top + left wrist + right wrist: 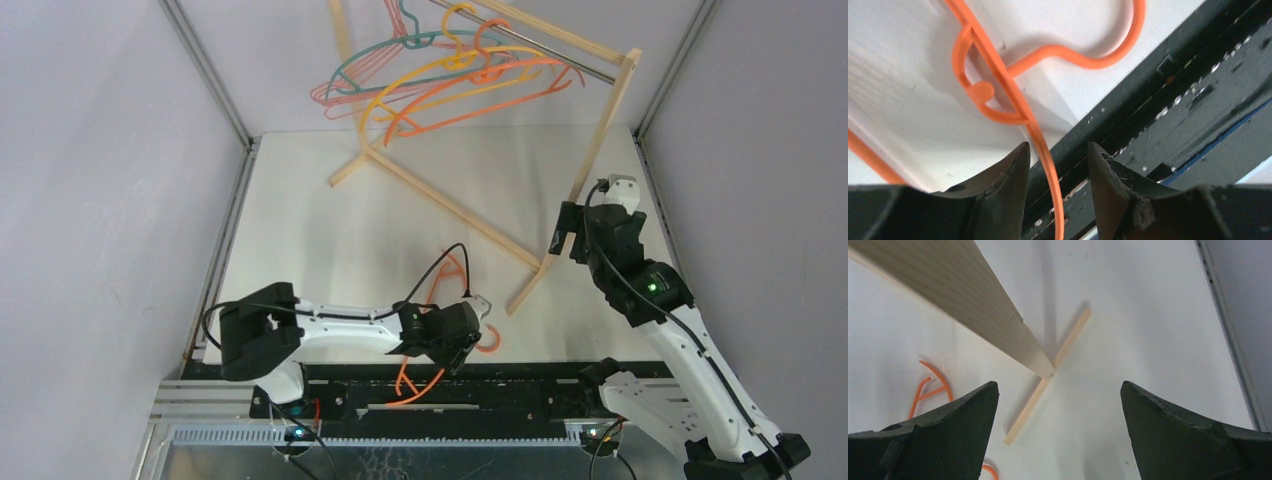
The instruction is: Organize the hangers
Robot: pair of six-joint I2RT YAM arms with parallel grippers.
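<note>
One orange hanger [490, 343] lies at the table's front edge, part of it hanging over the black rail. My left gripper [460, 350] is down over it. In the left wrist view the orange hanger [980, 92] sends a thin wire between the fingers of the left gripper [1058, 145], which is open, with a gap on each side. Teal [400, 50], yellow [440, 75], orange [480, 100] and pink [335, 95] hangers hang together on the rack's rod. My right gripper [556, 240] is wide open and empty beside the rack's right post, as the right wrist view [1058, 383] shows.
The pale wooden rack [600, 130] stands across the back of the table, its floor bar running diagonally to a foot [1033, 400] just below my right gripper. The black rail [1168, 100] borders the table's near edge. Grey walls close in both sides.
</note>
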